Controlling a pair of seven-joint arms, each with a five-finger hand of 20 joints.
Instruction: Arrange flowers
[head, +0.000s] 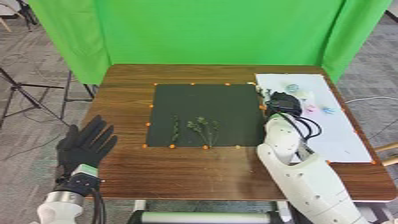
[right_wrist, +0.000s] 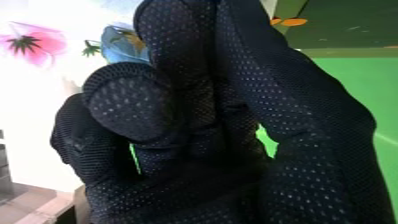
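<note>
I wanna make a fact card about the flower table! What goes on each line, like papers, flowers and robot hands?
Table: brown
Dark mat: green sprigs lying near its front edge
White paper: right of the mat; pink flower and blue flower on it
Left hand: at the table's left side, fingers straight
Right hand: by the paper's left edge
Holding anything: left no; right, can't tell
Behind: green curtain

Bright, fairly even light over the table (head: 209, 172)
In the right wrist view, the white sheet (right_wrist: 28, 120) glares brightly.
</note>
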